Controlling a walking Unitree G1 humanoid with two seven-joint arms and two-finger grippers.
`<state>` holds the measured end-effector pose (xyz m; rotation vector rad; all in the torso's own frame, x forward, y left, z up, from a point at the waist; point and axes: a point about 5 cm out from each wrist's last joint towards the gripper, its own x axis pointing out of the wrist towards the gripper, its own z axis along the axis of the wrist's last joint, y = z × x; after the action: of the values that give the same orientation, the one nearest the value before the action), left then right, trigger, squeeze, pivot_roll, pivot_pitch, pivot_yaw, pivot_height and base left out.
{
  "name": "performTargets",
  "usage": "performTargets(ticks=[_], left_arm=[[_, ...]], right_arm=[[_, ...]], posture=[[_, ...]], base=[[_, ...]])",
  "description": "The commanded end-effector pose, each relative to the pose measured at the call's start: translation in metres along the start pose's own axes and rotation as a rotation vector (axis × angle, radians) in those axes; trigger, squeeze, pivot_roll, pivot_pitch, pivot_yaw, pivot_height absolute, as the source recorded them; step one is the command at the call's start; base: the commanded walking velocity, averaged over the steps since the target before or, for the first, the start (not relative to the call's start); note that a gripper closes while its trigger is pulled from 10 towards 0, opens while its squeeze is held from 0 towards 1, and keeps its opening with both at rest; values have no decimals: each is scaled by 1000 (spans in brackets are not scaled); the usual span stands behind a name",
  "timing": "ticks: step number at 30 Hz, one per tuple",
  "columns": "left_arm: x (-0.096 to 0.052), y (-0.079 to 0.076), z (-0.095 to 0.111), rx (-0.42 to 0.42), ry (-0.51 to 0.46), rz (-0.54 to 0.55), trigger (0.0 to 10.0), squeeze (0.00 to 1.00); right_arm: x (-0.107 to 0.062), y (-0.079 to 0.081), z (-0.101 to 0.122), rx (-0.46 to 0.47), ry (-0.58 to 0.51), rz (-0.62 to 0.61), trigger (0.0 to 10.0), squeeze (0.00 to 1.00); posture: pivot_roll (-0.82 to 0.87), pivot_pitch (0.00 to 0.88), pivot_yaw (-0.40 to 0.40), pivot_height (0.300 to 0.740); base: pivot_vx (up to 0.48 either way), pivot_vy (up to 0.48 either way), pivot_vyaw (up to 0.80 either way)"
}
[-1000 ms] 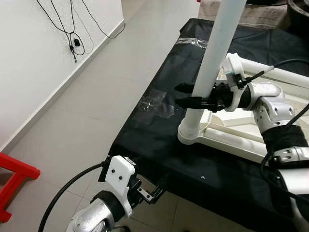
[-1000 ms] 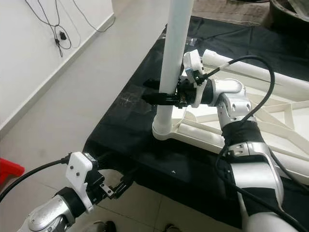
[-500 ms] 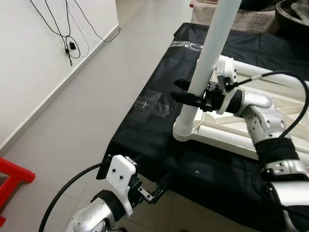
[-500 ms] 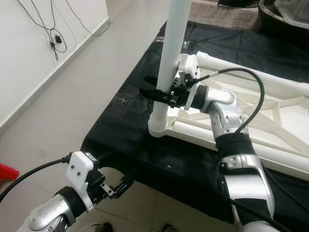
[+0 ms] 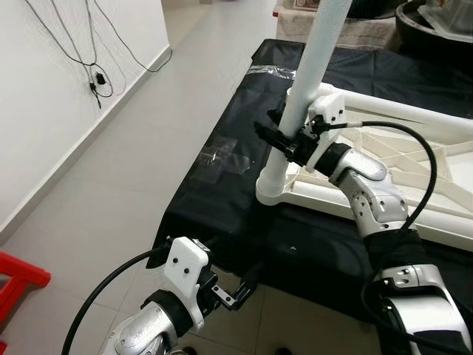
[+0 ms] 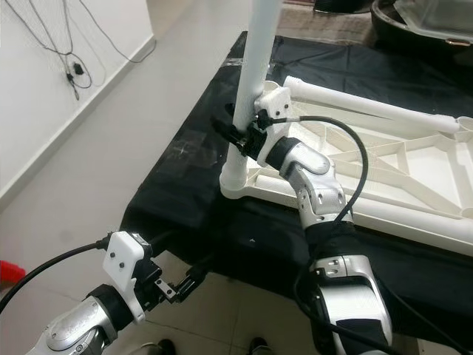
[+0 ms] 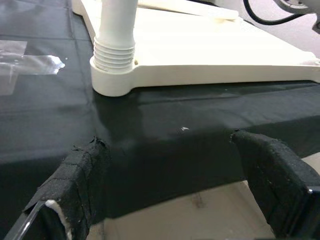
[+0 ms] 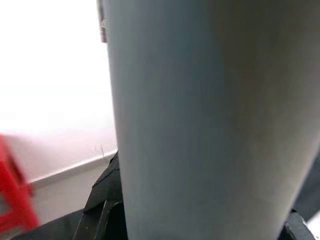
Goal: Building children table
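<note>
A white table leg (image 5: 311,65) stands upright in the corner socket (image 5: 270,194) of the upside-down white tabletop (image 6: 403,166). My right gripper (image 5: 279,137) is shut on that leg a little above the socket, one black finger on each side. In the right wrist view the leg (image 8: 200,125) is pressed close, with a black finger (image 8: 100,210) beside it. My left gripper (image 5: 238,293) is open at the table's near edge. The left wrist view looks between its padded fingers (image 7: 75,185) at the threaded leg base (image 7: 114,55).
A black cloth (image 5: 222,200) with a patch of clear tape (image 5: 222,159) covers the work table. A second white leg (image 5: 399,111) lies along the tabletop's far side. A red object (image 5: 18,277) sits on the tiled floor at left. Cables (image 5: 92,70) hang on the wall.
The whole view has shifted, so the camera moved. My right gripper stays on the leg, and its fingers now point more away from me. The left arm looks the same.
</note>
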<state>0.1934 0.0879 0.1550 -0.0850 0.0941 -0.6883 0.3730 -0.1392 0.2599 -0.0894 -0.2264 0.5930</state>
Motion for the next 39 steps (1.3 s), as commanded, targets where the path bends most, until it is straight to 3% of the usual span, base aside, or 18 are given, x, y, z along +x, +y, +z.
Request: performTargets(ticks=[1,2,4,6,10,12,13,15,18,23,25,29,31,34,36,39], left_arm=[[-1,0,-4,-4,16,0,10000,0],[-1,0,-4,-4,16,0,10000,0],[0,0,-4,-4,14,-1,10000,0],[0,0,-4,-3,14,-2,10000,0],[1,0,-4,-2,13,-2,10000,0],[1,0,-4,-2,13,-2,10000,0],[0,0,-4,-2,12,-2,10000,0],[0,0,-4,-2,12,-2,10000,0],[0,-1,-4,-3,14,-5,10000,0],[0,-1,-4,-2,15,-6,10000,0],[0,-1,-5,-2,16,-6,10000,0],[0,-1,-5,-2,16,-6,10000,0],[0,-2,-5,-1,16,-10,10000,0],[0,-2,-5,-1,16,-12,10000,0],[1,-2,-6,-1,15,-15,10000,0],[1,-3,-6,0,14,-15,10000,0]], right_arm=[[-11,-8,-36,22,176,-124,10000,0],[-11,-8,-36,22,176,-124,10000,0],[-9,-11,-35,-24,222,-294,10000,0],[-8,-12,-37,-32,255,-368,10000,0],[-7,-12,-39,-44,286,-489,10000,0],[-7,-12,-39,-44,286,-489,10000,0],[-7,-12,-39,-27,287,-554,10000,0],[-7,-12,-39,-27,287,-554,10000,0],[-3,-7,-44,87,278,-807,10000,0],[-2,-6,-48,140,277,-919,10000,0],[-6,-10,-50,189,270,-1053,10000,0],[-8,-11,-50,200,270,-1098,10000,0],[-16,-13,-50,221,264,-1284,10000,0],[-21,-13,-50,213,280,-1375,10000,0],[-30,-9,-56,254,298,-1495,10000,0],[-35,-5,-60,278,302,-1574,10000,0]], posture=[[148,256,6,740],[148,256,6,740],[146,257,6,740],[146,257,5,740],[147,257,4,740],[147,257,4,740],[147,259,4,740],[147,259,4,740],[151,256,5,740],[157,250,5,740],[158,244,5,740],[158,244,5,740],[156,239,2,740],[156,239,2,740],[163,232,-2,740],[164,231,-2,740]], base=[[0,0,0],[0,0,0],[0,0,0],[0,0,0],[0,0,0],[0,0,0],[0,0,0],[0,0,0],[0,0,0],[0,0,0],[0,0,0],[0,0,0],[0,0,0],[0,0,0],[0,0,0],[0,0,0]])
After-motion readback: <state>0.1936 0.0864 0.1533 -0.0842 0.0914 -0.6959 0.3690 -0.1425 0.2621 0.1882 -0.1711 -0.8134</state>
